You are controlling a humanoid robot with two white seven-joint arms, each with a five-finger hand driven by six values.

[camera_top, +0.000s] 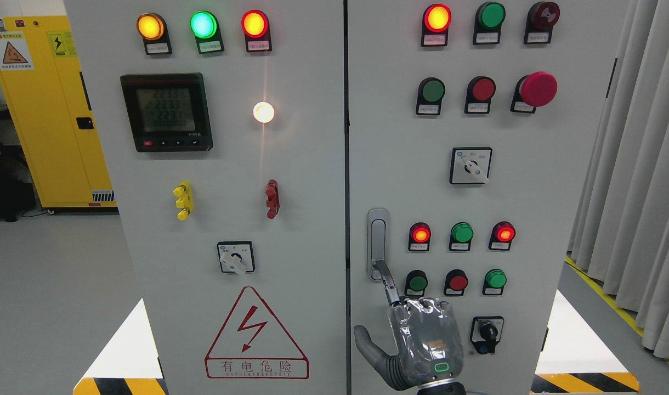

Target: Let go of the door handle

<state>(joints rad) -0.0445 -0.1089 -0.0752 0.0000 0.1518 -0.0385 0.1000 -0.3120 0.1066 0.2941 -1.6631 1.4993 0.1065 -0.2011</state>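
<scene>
Our right hand (422, 343) reaches up from below the door handle (377, 244), which sits at the right door's left edge. One of its fingers (388, 282) is stretched up to touch the handle's lower end, the thumb splayed out left, nothing clasped (we judge the grip already let go). Right of the handle stand lit and unlit push buttons (461, 234); a rotary switch (487, 333) sits lower right, close beside our hand.

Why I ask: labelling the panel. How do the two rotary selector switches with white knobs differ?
The left door's selector switch sits low on its panel; the right door's selector switch sits higher. The left knob points down-right, nearly vertical; the right knob points further sideways. Both have square black-framed plates.
</scene>
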